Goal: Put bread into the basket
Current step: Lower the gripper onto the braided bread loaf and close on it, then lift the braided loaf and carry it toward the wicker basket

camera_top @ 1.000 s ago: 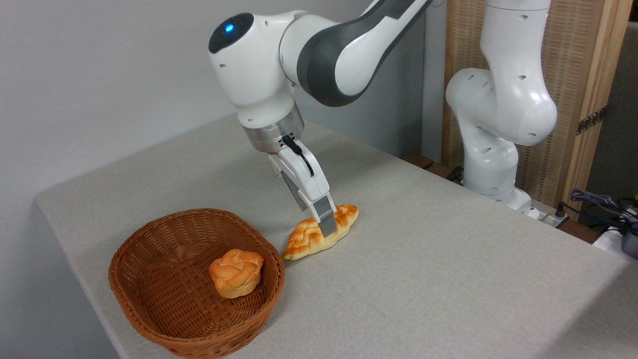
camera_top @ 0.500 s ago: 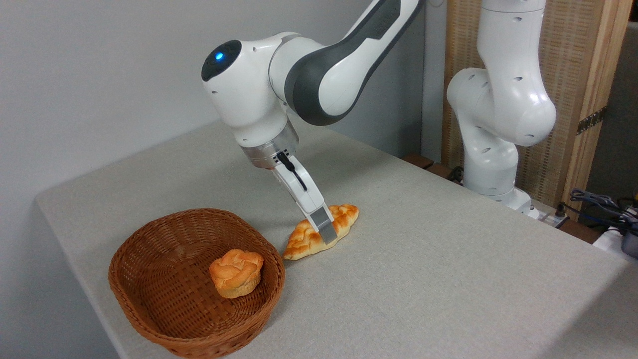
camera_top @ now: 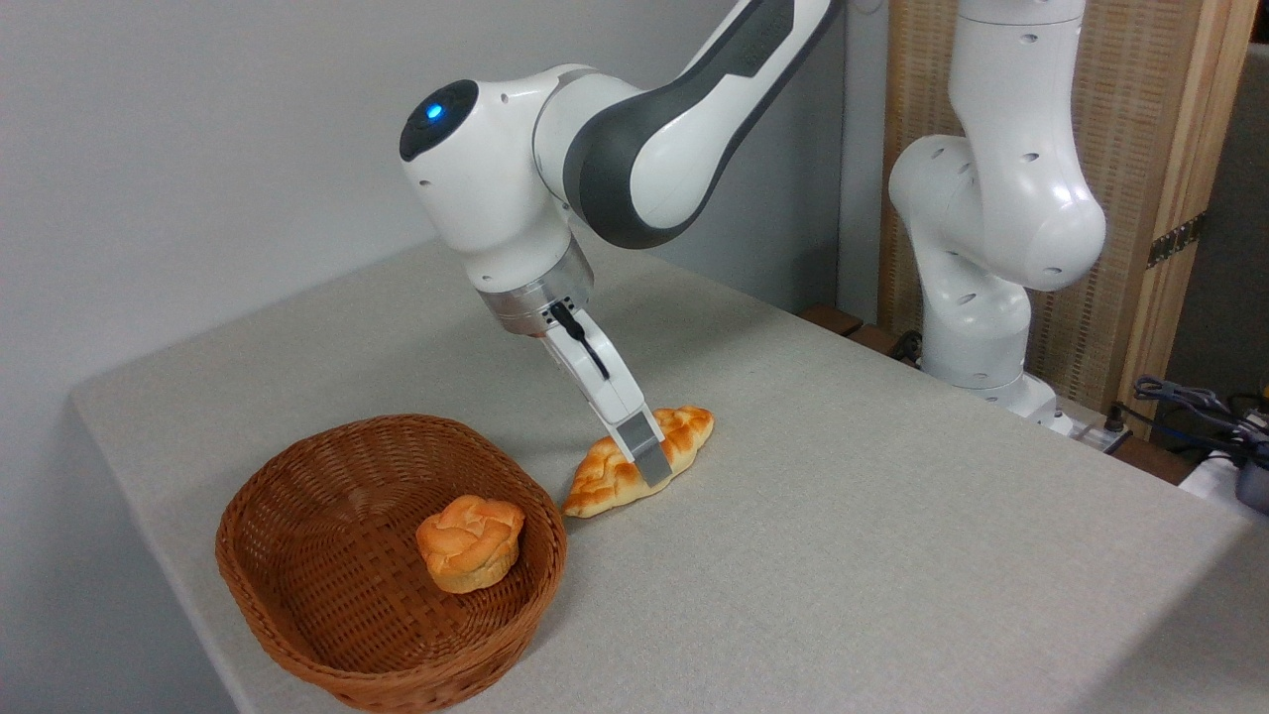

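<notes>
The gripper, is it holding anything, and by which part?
Cannot be told for sure. The gripper has its fingers down across the middle of the bread, which lies on the table.

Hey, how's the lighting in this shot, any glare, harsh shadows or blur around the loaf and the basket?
Camera view: soft, even light; the loaf and basket look sharp. Only faint shadows fall on the table beside the loaf and basket. Small bright highlights sit on the glossy white arm. No motion blur around the tool.
</notes>
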Controlling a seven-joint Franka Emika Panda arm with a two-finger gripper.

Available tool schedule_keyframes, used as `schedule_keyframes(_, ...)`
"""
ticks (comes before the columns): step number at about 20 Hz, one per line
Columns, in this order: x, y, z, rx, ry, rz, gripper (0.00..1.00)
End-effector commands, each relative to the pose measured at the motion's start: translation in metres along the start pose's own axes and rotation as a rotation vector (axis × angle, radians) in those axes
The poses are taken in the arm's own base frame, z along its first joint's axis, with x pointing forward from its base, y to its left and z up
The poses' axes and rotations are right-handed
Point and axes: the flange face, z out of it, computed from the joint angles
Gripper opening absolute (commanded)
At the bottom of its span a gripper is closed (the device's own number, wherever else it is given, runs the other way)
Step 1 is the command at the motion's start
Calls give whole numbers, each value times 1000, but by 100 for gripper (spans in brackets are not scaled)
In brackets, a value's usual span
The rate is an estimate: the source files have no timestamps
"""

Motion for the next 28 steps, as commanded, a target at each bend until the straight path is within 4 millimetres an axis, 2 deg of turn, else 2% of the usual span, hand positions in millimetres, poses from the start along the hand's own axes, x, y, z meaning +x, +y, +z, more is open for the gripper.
schedule_keyframes(1,0,-1,-1,17,-3,8,39)
schedule_keyframes(7,0,-1,-2,15,-4,8,39)
schedule_keyframes(11,-9,1,-14,-2,-12,-3,39)
schedule_keyframes(15,-27,-3,-37,-22,-13,-31,39)
schedule_keyframes(23,-44,-21,-111,97,100,-47,39)
schedule_keyframes(28,-34,-38,-134,238,224,-57,40)
